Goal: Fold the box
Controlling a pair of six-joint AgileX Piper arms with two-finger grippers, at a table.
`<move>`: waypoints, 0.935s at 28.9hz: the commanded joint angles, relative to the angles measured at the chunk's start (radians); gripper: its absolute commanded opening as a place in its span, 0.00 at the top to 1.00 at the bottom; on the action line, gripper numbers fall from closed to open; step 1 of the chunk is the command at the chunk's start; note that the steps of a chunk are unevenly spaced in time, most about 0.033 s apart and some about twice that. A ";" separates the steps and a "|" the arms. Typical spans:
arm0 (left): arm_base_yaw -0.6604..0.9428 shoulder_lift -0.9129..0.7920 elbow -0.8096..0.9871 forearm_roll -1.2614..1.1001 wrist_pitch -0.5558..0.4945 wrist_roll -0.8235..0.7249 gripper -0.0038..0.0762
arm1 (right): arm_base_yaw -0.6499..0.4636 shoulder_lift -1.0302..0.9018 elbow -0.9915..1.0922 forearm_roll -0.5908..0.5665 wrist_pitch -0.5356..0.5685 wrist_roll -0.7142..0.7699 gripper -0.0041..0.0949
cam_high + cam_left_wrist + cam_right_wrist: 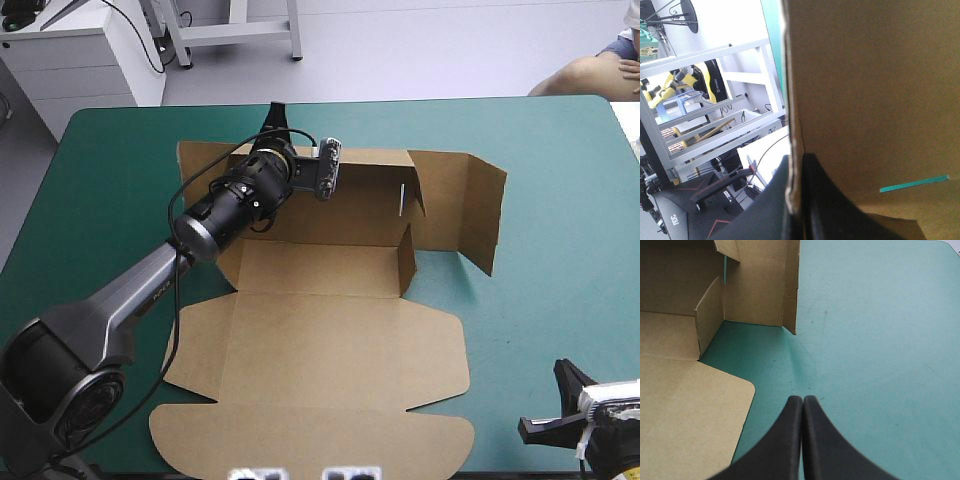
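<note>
Teal-green tabletop (560,250) carries the brown box (320,350) at its middle. The left end effector (800,165) grips the raised back wall (360,205), likely holding it upright. The right end effector (802,402), closed and empty, sits apart near the front edge.

Pale grey floor (430,60) and white furniture beyond a table (560,200) with a teal-green cover.
The table's far corners are rounded. Beyond its far edge the floor is bare and evenly lit. A white cabinet (80,60) stands past the far left corner, and beside it are the legs of a white metal frame (240,33).
</note>
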 commanded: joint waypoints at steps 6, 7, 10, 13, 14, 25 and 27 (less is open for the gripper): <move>-0.065 -0.049 -0.032 0.155 0.020 -0.252 0.96 | -0.006 0.026 -0.023 0.000 -0.079 -0.001 0.98; -0.075 -0.049 -0.032 0.164 0.035 -0.277 0.96 | -0.006 0.026 -0.023 0.000 -0.079 -0.001 0.98; -0.089 -0.051 -0.028 0.179 0.043 -0.315 0.96 | -0.006 0.026 -0.023 0.000 -0.079 -0.001 0.98; -0.107 -0.062 -0.010 0.208 0.041 -0.318 0.96 | -0.006 0.026 -0.023 0.000 -0.079 -0.001 0.98; -0.114 -0.070 -0.002 0.206 0.041 -0.318 0.96 | -0.006 0.026 -0.023 0.000 -0.079 -0.001 0.98; -0.154 -0.208 0.261 0.403 -0.026 -0.585 0.96 | -0.006 0.026 -0.023 0.000 -0.079 -0.001 0.98; -0.173 -0.227 0.300 0.452 -0.021 -0.660 0.96 | -0.006 0.026 -0.023 0.000 -0.079 -0.001 0.98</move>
